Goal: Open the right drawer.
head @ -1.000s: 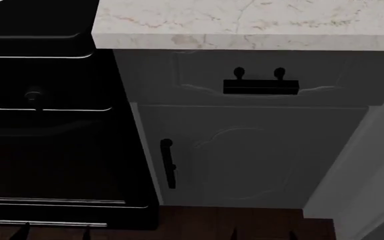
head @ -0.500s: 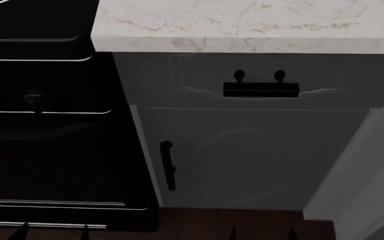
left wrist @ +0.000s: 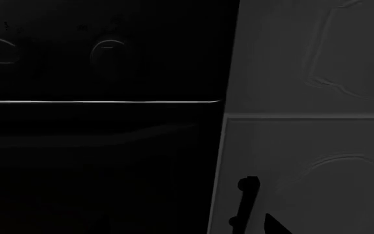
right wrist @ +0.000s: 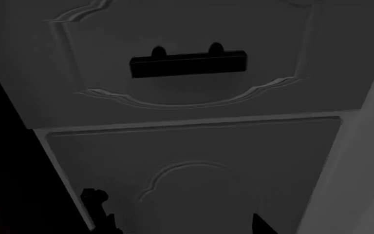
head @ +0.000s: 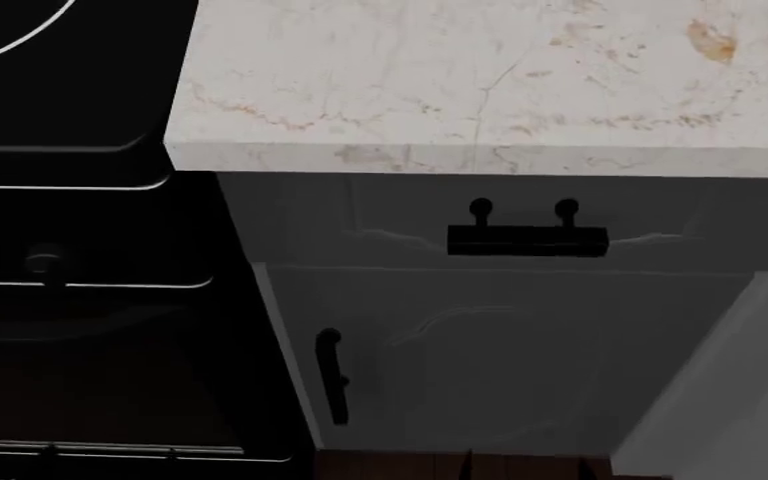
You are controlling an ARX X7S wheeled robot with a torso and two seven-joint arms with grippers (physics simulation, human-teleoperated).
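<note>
Left wrist view: the black oven front [left wrist: 96, 122] fills most of the frame, with two dim round knobs [left wrist: 109, 51] above a thin bright line. Beside it stands grey cabinetry: part of the right drawer [left wrist: 310, 53] shows with a curved raised outline, and under it the cabinet door [left wrist: 317, 175] with the top of its vertical black handle [left wrist: 244, 204]. A small dark wedge [left wrist: 274, 225] at the frame edge next to that handle may be a tip of the left end effector; whether it is apart or together cannot be told.

Head view: a pale marble worktop [head: 491, 90] overhangs the cabinetry. Just under its edge sits the right drawer [head: 357, 215], flush with the cabinet face, its black horizontal bar handle [head: 527, 240] on two posts. Below is the cabinet door [head: 518, 370] with its vertical handle [head: 333, 375] near the oven front [head: 91, 370]. Small dark tips poke up at the bottom edge, too little to read as either end effector's state.

Right wrist view: the right drawer [right wrist: 194, 29] lies straight ahead of the right end effector and well apart from it, its bar handle [right wrist: 188, 65] centred inside the curved panel outline. The cabinet door [right wrist: 200, 165] sits beneath, farther from the camera. Two dark tips [right wrist: 263, 225] at the bottom frame edge are the right end effector's; they are wide apart.
</note>
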